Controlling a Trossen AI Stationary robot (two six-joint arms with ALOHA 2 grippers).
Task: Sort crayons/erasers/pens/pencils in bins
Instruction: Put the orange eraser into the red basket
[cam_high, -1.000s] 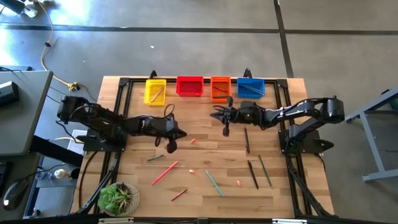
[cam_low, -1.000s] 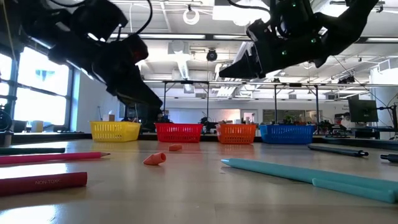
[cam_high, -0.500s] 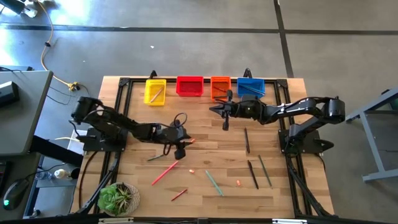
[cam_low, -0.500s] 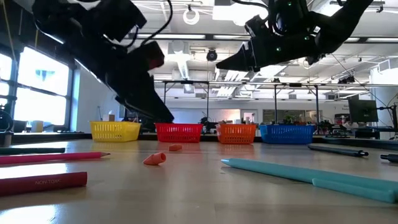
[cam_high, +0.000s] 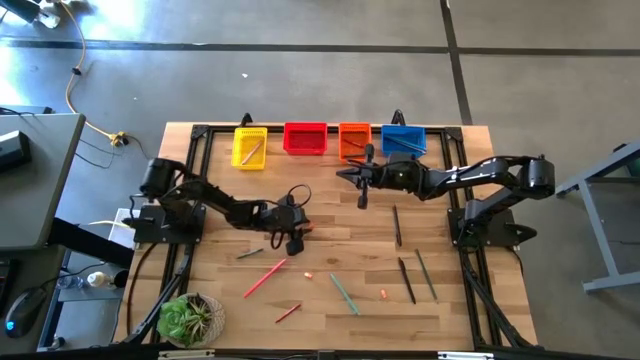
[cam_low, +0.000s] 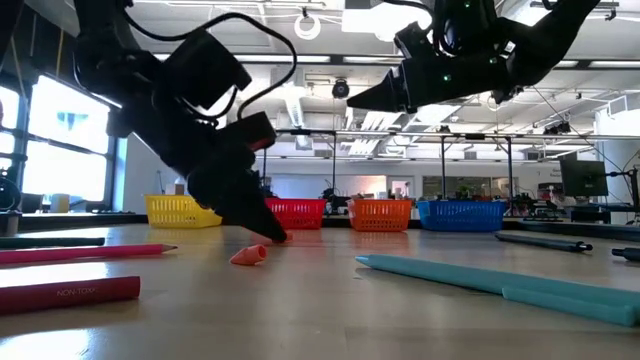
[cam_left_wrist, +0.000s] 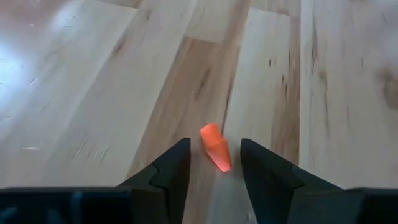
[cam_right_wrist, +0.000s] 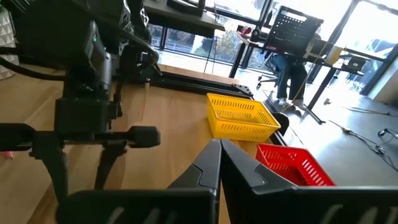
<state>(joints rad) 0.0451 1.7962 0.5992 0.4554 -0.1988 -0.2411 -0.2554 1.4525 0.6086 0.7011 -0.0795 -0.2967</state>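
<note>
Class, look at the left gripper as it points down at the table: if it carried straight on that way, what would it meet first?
Most likely the eraser, which lies between the open fingers of the left gripper, and then the table right under it.

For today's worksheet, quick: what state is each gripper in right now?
Left gripper: open, fingers either side of an eraser.
Right gripper: shut, empty.

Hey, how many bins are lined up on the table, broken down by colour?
Yellow bin: 1
Red bin: 1
Orange bin: 1
Blue bin: 1
Total: 4
</note>
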